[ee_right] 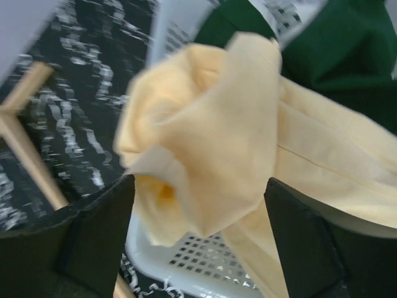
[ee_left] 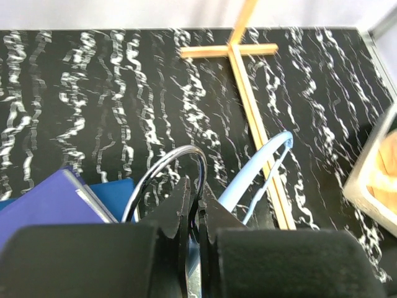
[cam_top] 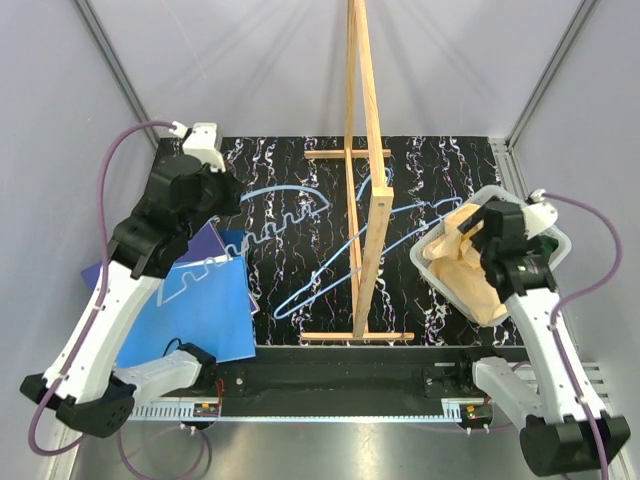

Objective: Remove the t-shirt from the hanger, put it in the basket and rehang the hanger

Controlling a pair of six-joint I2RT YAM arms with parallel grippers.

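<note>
The pale yellow t-shirt point(cam_top: 468, 268) lies bunched in a white basket point(cam_top: 433, 268) at the right. My right gripper point(cam_top: 492, 236) hovers just over it. In the right wrist view the gripper point(ee_right: 198, 230) is open. Its fingers point(ee_right: 93, 230) stand wide apart on either side of the blurred shirt point(ee_right: 211, 136) and do not pinch it. My left gripper point(cam_top: 218, 190) is at the back left, shut on the wire hook point(ee_left: 186, 155) of a light-blue hanger point(ee_left: 260, 167). That hanger point(cam_top: 288, 205) is bare and reaches right from the gripper over the black marbled table.
A tall wooden rack point(cam_top: 365, 170) stands mid-table between the arms. A second light-blue hanger point(cam_top: 335, 268) hangs from it. The held hanger point(cam_top: 200, 270) also reaches over folded blue cloths point(cam_top: 195, 310) at the left. A green cloth point(ee_right: 335, 56) lies in the basket point(ee_right: 205, 261) too.
</note>
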